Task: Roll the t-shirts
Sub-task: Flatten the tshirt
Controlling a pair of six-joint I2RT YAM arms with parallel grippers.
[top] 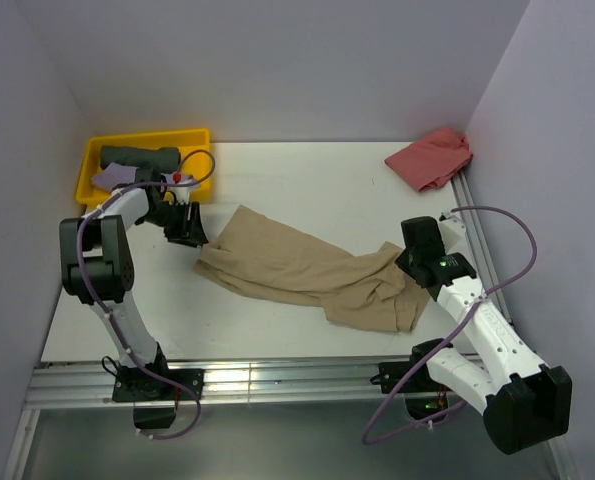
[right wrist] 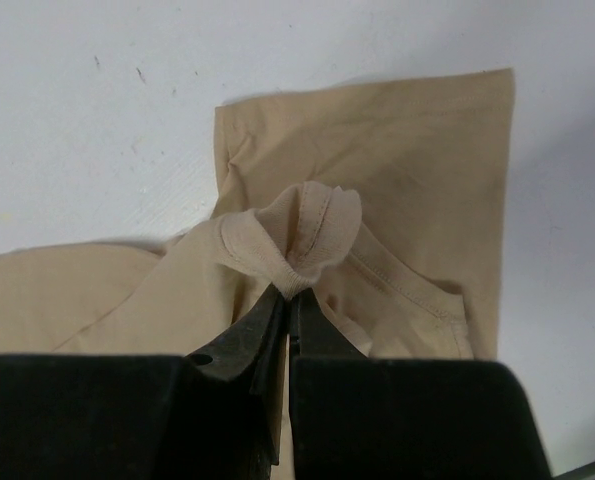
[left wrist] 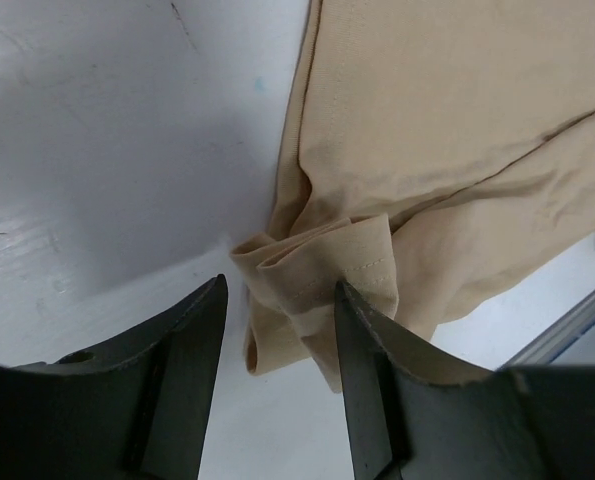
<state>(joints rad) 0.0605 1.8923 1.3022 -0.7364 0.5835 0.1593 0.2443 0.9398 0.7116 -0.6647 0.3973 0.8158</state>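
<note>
A large tan t-shirt (top: pixel 307 270) lies stretched slantwise across the white table, crumpled at its right end. My left gripper (top: pixel 190 236) stands open at the shirt's left end; in the left wrist view (left wrist: pixel 280 283) a bunched, stitched hem fold (left wrist: pixel 327 265) sits at the fingertips, touching the right finger (left wrist: pixel 362 350). My right gripper (top: pixel 407 266) is shut on the ribbed collar (right wrist: pixel 307 235) of the tan shirt (right wrist: pixel 407 150), pinching it into a raised loop. A salmon-red t-shirt (top: pixel 432 158) lies crumpled at the back right corner.
A yellow tray (top: pixel 192 135) at the back left holds a dark grey-green rolled t-shirt (top: pixel 142 157) and a lilac one (top: pixel 112 177). Grey walls close in left, back and right. An aluminium rail (top: pixel 277 380) runs along the near edge.
</note>
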